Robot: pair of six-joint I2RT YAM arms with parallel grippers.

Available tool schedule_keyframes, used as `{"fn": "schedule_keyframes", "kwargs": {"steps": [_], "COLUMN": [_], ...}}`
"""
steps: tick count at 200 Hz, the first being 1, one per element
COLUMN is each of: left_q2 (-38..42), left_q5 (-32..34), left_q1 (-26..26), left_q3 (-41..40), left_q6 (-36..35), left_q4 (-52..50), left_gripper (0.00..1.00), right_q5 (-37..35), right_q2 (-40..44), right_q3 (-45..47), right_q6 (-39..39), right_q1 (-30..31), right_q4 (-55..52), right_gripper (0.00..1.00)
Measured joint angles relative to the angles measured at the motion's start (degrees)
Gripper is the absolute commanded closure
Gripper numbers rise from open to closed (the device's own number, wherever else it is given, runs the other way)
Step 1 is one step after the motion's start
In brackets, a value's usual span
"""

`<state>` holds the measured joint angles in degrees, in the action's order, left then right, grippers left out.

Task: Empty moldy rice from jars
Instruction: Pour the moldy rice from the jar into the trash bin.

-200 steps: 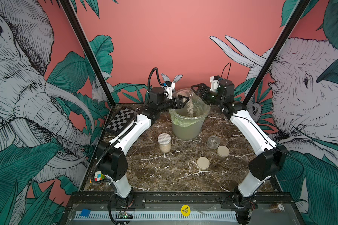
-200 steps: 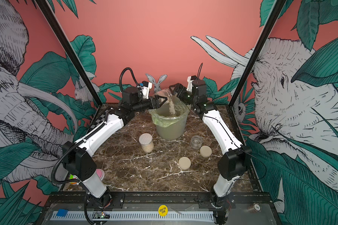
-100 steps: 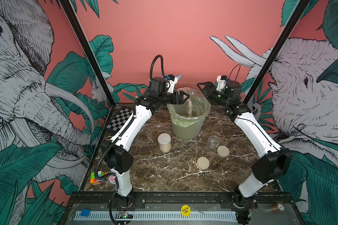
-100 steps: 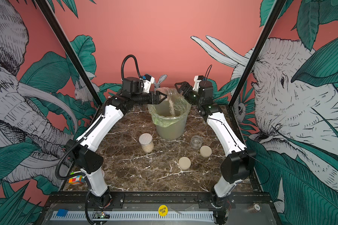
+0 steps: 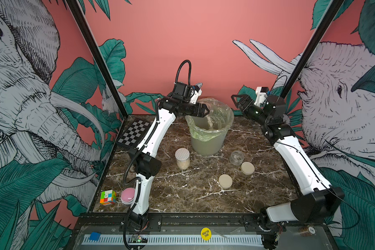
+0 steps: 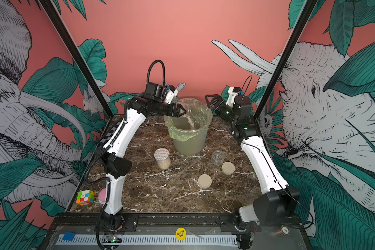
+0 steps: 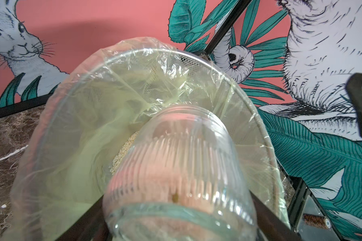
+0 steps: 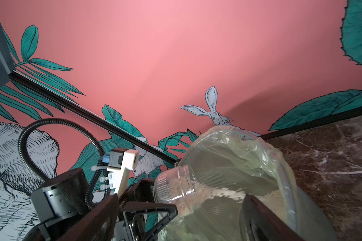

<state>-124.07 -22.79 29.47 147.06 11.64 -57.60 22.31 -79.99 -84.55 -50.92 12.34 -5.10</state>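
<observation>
L arm stretched fwd, wrist level. Left gripper (image 5: 206, 110) pinches a clear jar (image 6: 187, 108), tipped mouth-down over the bin (image 5: 208, 142) rim. Beige rice (image 5: 209, 122) falls from the jar into a pale heap below the gripper. R arm raised opp. side of the bin, right gripper (image 5: 236, 100) spread, empty. Lidded jar (image 5: 182, 159) w/ rice and open jar (image 5: 236, 157) stand on the desk (image 5: 182, 194), nearer the arm bases than the grippers.

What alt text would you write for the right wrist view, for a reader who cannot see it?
Jaws of the left arm grip a clear jar tipped over a bag-lined bin, with beige rice pouring from its mouth into the bin. Behind is a pink wall painted with a rabbit and green leaves; brown marble tabletop shows beside the bin.
</observation>
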Motion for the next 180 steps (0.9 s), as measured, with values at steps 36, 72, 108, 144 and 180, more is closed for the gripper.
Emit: {"fn": "schedule_keyframes", "kwargs": {"steps": [36, 72, 108, 144, 180], "left_q2": [-1.05, -2.58, -5.31, -6.67, -6.73], "left_q5": [1.57, 4.11, 6.56, 12.85, 19.85], "left_q1": [0.07, 0.92, 4.11, 8.5, 9.92], "left_q3": [0.87, 3.48, 5.57, 5.57, 5.57], "left_q6": [-1.38, -2.25, -3.78, -9.14, -16.44], "left_q4": [-3.74, -5.53, -5.44, -6.03, -5.88], "left_gripper": [1.0, 1.0, 1.0, 1.0, 1.0], "right_q5": [-2.16, -3.67, -4.02, -5.38, -6.14], "right_q2": [4.79, 7.89, 9.11, 9.94, 11.67], "right_q3": [5.11, 9.38, 13.31, 15.65, 15.74], "right_q6": [2.8, 5.05, 6.23, 7.89, 9.4], "right_q1": [-0.39, -0.39, -0.39, -0.44, -1.03], "right_q4": [-2.23, -4.24, -4.74, -6.14, -6.75], "right_gripper": [0.08, 0.08, 0.08, 0.07, 0.07]}}
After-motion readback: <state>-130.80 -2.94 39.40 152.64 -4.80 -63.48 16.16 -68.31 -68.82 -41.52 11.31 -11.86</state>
